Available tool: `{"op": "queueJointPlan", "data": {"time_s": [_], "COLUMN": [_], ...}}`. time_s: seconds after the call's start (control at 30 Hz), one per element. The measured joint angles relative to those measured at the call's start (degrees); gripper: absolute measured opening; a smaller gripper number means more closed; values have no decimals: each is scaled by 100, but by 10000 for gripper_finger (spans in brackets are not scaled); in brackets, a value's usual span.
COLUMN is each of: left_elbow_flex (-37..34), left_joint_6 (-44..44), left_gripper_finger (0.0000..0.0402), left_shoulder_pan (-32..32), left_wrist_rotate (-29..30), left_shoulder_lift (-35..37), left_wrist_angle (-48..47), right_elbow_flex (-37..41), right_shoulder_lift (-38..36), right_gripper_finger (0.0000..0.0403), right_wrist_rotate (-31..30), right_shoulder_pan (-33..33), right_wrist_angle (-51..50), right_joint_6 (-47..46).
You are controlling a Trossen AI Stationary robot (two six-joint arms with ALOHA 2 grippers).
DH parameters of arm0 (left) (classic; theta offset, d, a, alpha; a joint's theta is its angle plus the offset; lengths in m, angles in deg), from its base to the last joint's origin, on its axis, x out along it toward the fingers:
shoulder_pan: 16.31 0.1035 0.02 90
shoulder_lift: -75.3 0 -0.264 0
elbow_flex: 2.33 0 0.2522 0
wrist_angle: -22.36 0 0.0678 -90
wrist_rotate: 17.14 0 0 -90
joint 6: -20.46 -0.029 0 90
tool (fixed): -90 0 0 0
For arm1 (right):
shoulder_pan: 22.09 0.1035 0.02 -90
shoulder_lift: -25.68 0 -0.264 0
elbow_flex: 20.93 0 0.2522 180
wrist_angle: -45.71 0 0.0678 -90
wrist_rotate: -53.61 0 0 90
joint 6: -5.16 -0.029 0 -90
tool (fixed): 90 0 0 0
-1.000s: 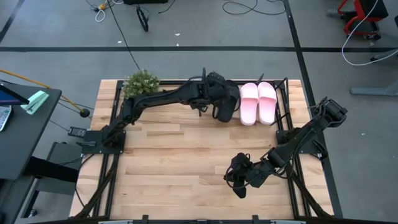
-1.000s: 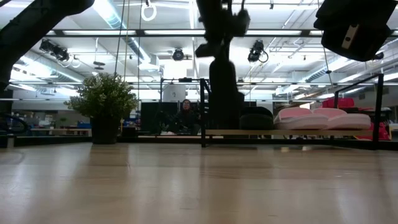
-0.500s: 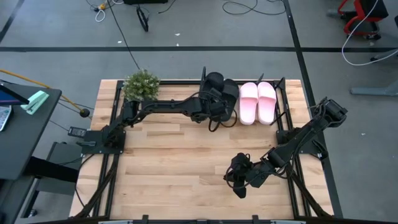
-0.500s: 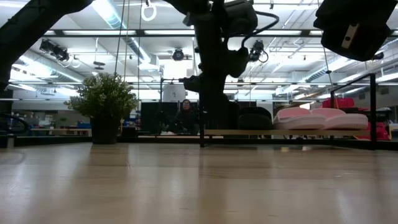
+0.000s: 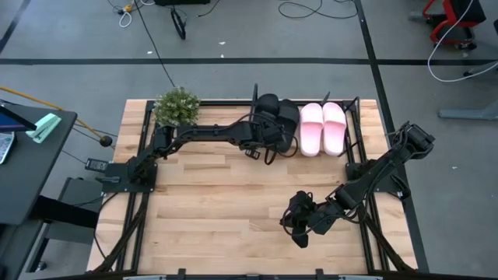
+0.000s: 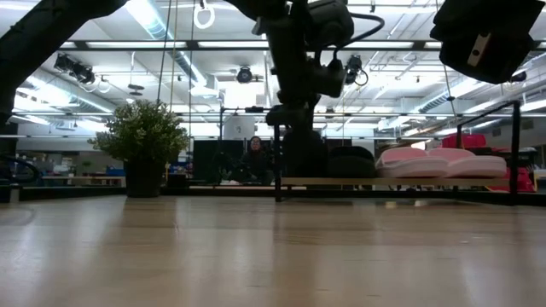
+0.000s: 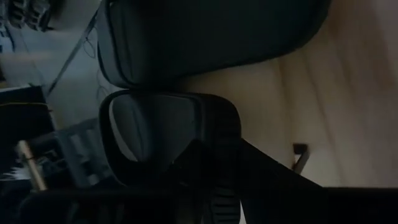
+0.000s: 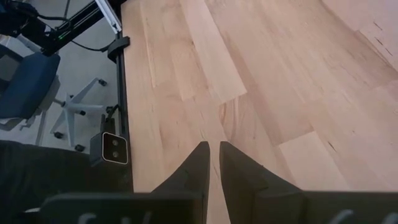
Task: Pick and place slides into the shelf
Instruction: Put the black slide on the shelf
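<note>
A black slide (image 5: 268,105) sits at the left end of the shelf (image 5: 352,159), with my left gripper (image 5: 268,137) shut on it from the near side. In the low view this slide (image 6: 303,160) stands down at the wooden board (image 6: 341,182). A second black slide (image 5: 289,120) lies right of it. Two pale pink slides (image 5: 323,128) lie side by side farther right. My right gripper (image 5: 299,225) hovers shut near the table's front right, with nothing between its fingers (image 8: 198,163). My left gripper holds the black slide by its near part (image 7: 186,140), coming from the table's near side and slanting down. Its own dark fingers (image 7: 214,165) cover the place of contact, so the kind of hold does not show. The slide reaches down to the shelf's board.
A small green potted plant (image 5: 177,105) stands at the table's far left corner, just left of the shelf. The shelf's black end posts (image 6: 277,153) rise beside the held slide. Bare wooden tabletop (image 5: 218,202) stretches between the two arms.
My left gripper has gone down and toward the table's near edge, rolling its wrist, with the black slide still in its hold. The slide, which hung upright above the shelf, now sits low at the board beside the other black slide.
</note>
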Motion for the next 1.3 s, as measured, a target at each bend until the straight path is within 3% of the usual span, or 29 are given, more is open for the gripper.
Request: {"op": "queueJointPlan", "data": {"time_s": [0.57,0.9,1.1,1.3], "left_elbow_flex": [0,-2,-2,-4], "left_joint_6": [1150,1881,1968,2110], "left_gripper_finger": [66,89,88,118], "left_shoulder_pan": [96,89,110,205], "left_wrist_rotate": [-773,-1702,-1785,-2331], "left_shoulder_lift": [0,-4,-4,-11], "left_wrist_angle": [167,215,223,206], "right_elbow_flex": [0,0,0,-1], "right_shoulder_lift": [0,0,0,0], "right_gripper_finger": [44,44,44,44], "right_wrist_rotate": [-155,-153,-151,-149], "right_shoulder_pan": [0,0,-2,0], "right_wrist_angle": [0,0,0,0], "right_joint_6": [-44,-103,-103,-103]}}
